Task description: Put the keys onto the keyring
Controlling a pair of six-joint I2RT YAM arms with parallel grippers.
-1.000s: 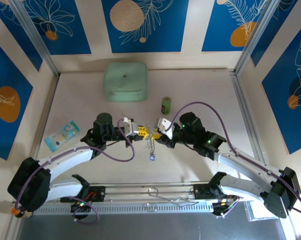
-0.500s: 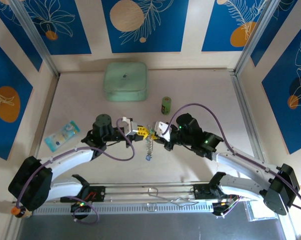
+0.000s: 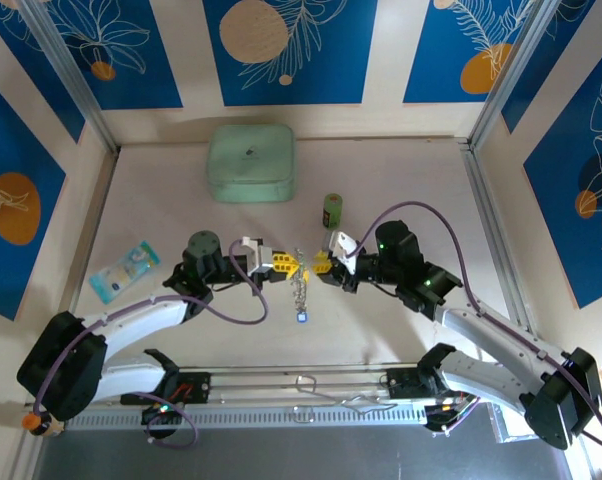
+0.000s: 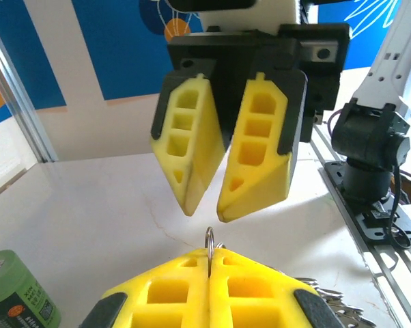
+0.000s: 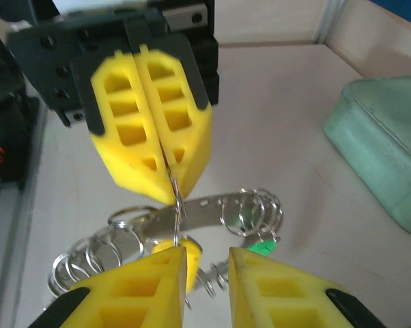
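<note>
Top view, read left to right, with detail from the wrist views.

Far left, on the pale table [image 3: 411, 180]: a light-blue printed packet [image 3: 124, 269], lying flat, well apart from everything else.

Left arm [image 3: 131, 320]: reaching inward from the near-left corner toward the middle of the table. Behind it, near the back wall: mint-green box [image 3: 251, 162], square with rounded corners.

Left gripper [image 3: 287, 266]: clenched, yellow fingers pressed flat together on a thin upright wire loop of the keyring [image 5: 212, 207]. Edge of that loop just proud of the fingertips in the left wrist view.

Remainder of the keyring: a silvery band with coiled wire loops, hanging just below the left gripper's fingertips, well above the table, trailing toward the near edge.

Keys [image 5: 263, 247]: clustered at the keyring. A green head and a yellow head beneath the band in the right wrist view; blue-headed key [image 3: 303, 317] at the near end of the strand in the top view. Threaded on or merely lying beside: cannot tell.

Green cylinder [image 3: 333, 209]: upright, behind the grippers, apart from both.

Right gripper [image 3: 323, 266]: released, yellow fingers parted with nothing between them, tips facing the left gripper's tips, near but not touching.

Right arm [image 3: 491, 330]: reaching inward from the near-right corner.
</note>
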